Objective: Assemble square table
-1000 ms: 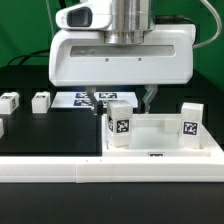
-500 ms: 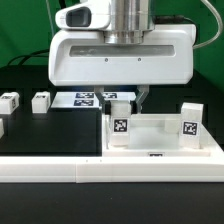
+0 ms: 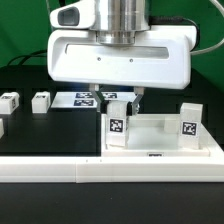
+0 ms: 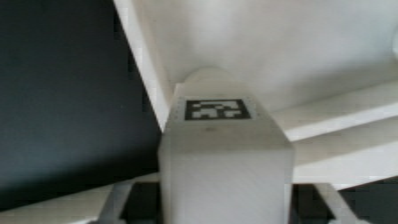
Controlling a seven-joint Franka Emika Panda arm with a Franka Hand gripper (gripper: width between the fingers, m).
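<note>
Square table at 5 o'clock of the exterior view, your gripper drawn partway in on an upright leg.
You had that leg standing at the table's 9 o'clock corner and a second leg at its 3 o'clock corner. As a judgement, an off-centre grip could have tilted the leg on lifting or dragged the table, spoiling the socket alignment. Against the frame one second before, the jaws had narrowed from well clear to the leg's sides, and the leg had turned in place.
</note>
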